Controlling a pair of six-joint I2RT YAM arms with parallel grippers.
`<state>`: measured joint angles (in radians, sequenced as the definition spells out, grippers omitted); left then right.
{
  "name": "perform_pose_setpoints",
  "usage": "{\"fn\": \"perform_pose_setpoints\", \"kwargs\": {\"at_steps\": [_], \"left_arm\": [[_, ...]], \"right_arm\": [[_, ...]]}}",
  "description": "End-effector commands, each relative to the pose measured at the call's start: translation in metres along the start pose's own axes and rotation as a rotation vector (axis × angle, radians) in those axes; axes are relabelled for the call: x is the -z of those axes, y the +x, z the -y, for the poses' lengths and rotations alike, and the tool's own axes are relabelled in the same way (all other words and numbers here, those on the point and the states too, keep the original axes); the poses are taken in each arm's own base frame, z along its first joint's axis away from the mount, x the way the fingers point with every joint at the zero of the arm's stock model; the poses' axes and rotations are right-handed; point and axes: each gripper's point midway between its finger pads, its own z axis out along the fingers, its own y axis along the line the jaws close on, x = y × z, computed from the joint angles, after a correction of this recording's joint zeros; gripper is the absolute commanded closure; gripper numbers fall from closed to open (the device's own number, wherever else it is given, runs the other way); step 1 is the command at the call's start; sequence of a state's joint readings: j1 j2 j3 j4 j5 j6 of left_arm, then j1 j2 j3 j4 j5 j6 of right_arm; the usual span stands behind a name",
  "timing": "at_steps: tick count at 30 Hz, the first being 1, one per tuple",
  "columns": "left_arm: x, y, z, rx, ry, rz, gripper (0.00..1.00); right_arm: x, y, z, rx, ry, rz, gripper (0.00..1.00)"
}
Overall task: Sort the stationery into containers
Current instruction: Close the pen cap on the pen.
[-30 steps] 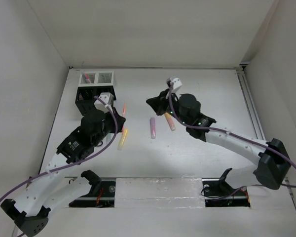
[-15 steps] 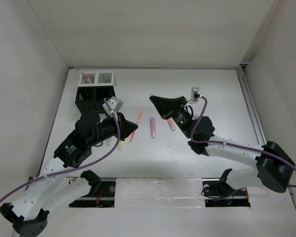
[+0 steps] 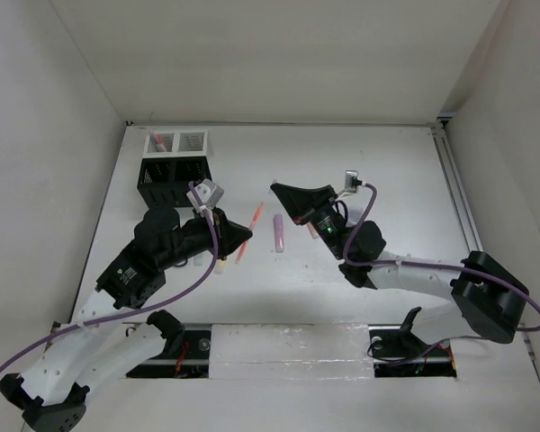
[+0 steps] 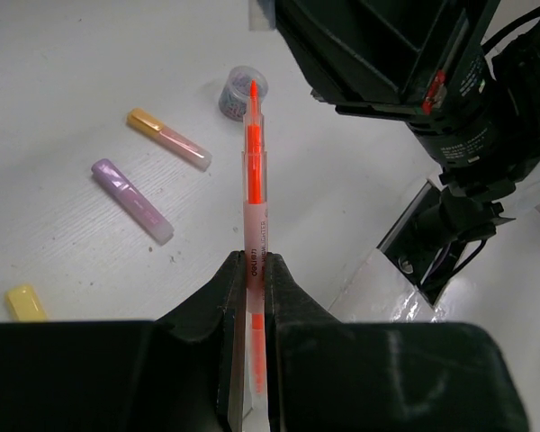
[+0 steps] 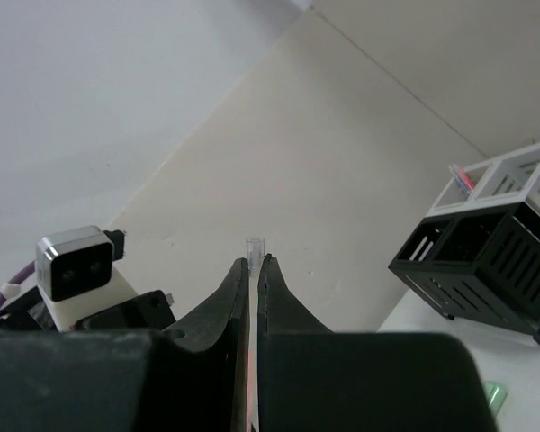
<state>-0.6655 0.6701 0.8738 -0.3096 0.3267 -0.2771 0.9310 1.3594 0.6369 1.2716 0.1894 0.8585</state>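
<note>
Over the worktop (image 3: pixel 387 171), seen from above, both arms are raised. At ten o'clock, in the far-left corner, stands the white organiser (image 3: pixel 191 141) with a reddish pen (image 3: pixel 159 142) in its left compartment. The black organiser (image 3: pixel 173 183) sits against its near side. The left fingers (image 3: pixel 238 236), at nine o'clock from the purple marker (image 3: pixel 278 232) lying mid-worktop, are closed on the orange pen (image 3: pixel 252 223), which slants toward one o'clock. The right fingers (image 3: pixel 275 189) hover at twelve o'clock from that marker; what they hold is too thin to tell here. A yellow marker (image 3: pixel 219 266) peeps out beneath the left wrist.

At the left wrist, the fingers (image 4: pixel 232 288) pinch the orange pen (image 4: pixel 253 180) low on its barrel, tip toward twelve o'clock and lifted off the surface. Beneath lie the purple marker (image 4: pixel 132 200) and an orange marker (image 4: pixel 169 139) at ten o'clock, the small round greyish piece (image 4: pixel 243 90) at twelve, and the yellow marker's end (image 4: pixel 25 301) at eight.

At the right wrist, the fingers (image 5: pixel 234 288) are all but touching, clamped on the orange pen's clear cap, which juts out between them. Both organisers show at three o'clock, the black one (image 5: pixel 486 261) nearer the camera.

By my reading, the left arm holds the uncapped orange pen still while the right brings its cap to it. Next, the cap must be brought to the orange pen's tip and pushed on. The right arm has to move to the tip of the pen that the left holds, so the arms should work together.
</note>
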Motion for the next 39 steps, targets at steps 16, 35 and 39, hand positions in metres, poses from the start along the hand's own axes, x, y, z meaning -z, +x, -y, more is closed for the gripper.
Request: {"fn": "perform_pose_setpoints", "kwargs": {"at_steps": [16,35,39], "left_arm": [[0.003,-0.013,0.006,-0.032,0.028,0.059,1.0],[0.003,-0.013,0.006,-0.032,0.028,0.059,1.0],[0.002,-0.009,0.005,-0.029,0.033,0.048,1.0]], "right_arm": [[0.009,-0.032,-0.049,-0.184,-0.271,0.223,1.0],[0.01,-0.067,-0.088,-0.135,-0.361,0.313,1.0],[0.007,-0.074,-0.096,-0.129,-0.369,0.324,1.0]]}}
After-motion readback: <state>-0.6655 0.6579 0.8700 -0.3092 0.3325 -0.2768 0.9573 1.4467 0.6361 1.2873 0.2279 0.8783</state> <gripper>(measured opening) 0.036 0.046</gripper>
